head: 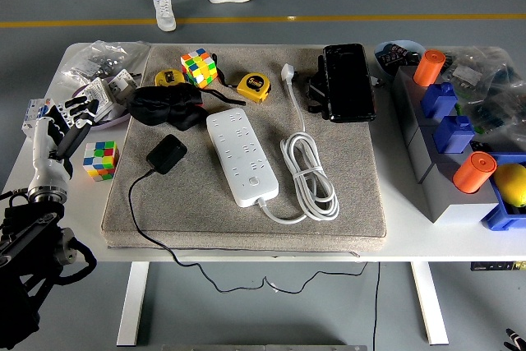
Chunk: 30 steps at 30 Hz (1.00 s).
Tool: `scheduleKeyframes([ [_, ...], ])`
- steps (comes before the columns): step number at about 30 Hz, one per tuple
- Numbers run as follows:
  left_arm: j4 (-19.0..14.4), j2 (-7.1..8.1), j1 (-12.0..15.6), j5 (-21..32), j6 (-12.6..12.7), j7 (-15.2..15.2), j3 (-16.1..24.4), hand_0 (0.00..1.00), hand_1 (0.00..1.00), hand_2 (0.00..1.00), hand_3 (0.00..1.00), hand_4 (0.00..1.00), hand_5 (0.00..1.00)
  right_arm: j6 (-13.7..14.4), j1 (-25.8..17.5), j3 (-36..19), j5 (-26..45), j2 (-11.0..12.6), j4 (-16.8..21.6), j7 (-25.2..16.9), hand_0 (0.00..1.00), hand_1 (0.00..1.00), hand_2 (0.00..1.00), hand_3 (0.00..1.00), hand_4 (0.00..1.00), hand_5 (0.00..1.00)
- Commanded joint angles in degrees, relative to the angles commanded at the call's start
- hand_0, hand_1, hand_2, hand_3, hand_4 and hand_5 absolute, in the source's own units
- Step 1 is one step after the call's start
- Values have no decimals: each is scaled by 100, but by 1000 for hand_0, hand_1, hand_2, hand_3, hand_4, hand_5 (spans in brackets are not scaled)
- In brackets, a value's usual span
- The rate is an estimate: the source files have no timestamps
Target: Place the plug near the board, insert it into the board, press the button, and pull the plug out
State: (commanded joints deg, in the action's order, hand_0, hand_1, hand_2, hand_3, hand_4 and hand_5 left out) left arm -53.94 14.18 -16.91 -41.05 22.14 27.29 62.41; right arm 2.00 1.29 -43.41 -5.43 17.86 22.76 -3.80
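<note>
**Left hand empty at the counter's edge, plug lying beside the board**

The left hand (66,117) hovers at the counter's (246,248) nine o'clock edge, its fingers (82,103) spread loosely and gripping nothing. It sits just above a small colored cube (100,159) and near a pile of plastic bags (103,67). The right hand is out of view except for its fingertips.

On the grey mat (353,203), the black plug (166,154) lies flat at about nine o'clock from the white board (241,156), close by but not touching it, and not inserted. Its thin black cord (136,219) trails toward six o'clock and drops over the counter's near edge. The board runs slantwise across the mat's middle, with its own white cable (311,178) coiled at its three o'clock side.

At the board's eleven o'clock rests a black cloth bundle (167,107). Farther toward twelve sit a larger puzzle cube (198,66) and a yellow tape measure (253,86). A person's legs and white shoes (165,12) stand on the floor beyond the counter.
</note>
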Motion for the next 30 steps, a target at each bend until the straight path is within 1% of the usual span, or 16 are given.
scheduleKeyframes([
  [16,-61,-47,62,-64,-17,-48,210,537,631,604,591,880,392,8,-29,-80,-6,8,-10,5,609,667,664,540,821,494],
  [30,-100,-57,88,-83,-22,-61,283,532,626,605,591,876,395,16,-38,-79,45,-8,-51,3,609,666,664,539,818,496],
])
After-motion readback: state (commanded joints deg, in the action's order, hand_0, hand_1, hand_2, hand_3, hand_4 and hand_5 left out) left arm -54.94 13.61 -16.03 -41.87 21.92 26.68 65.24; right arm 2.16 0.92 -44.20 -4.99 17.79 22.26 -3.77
